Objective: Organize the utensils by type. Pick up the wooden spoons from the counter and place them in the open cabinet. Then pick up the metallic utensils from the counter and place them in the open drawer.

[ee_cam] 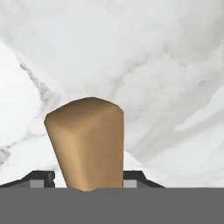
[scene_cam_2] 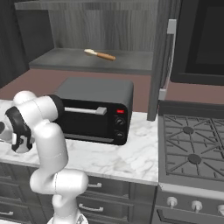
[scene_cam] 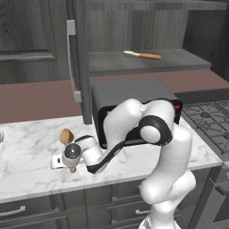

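Two wooden spoons are showing: one pale-bowled spoon [scene_cam: 142,55] is lying on the cabinet shelf [scene_cam: 179,62], one brown spoon [scene_cam: 66,136] on the counter [scene_cam: 27,152]. One toaster oven [scene_cam_2: 98,109] is standing there.

Matt brown wooden spoon [ee_cam: 87,142] on glossy white veined marble counter [ee_cam: 144,57]

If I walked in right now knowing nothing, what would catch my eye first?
Probably the big white robot arm bending low over the marble counter, its gripper set around a brown wooden spoon. Next, the black toaster oven behind it, and another wooden spoon already on the open cabinet's shelf.
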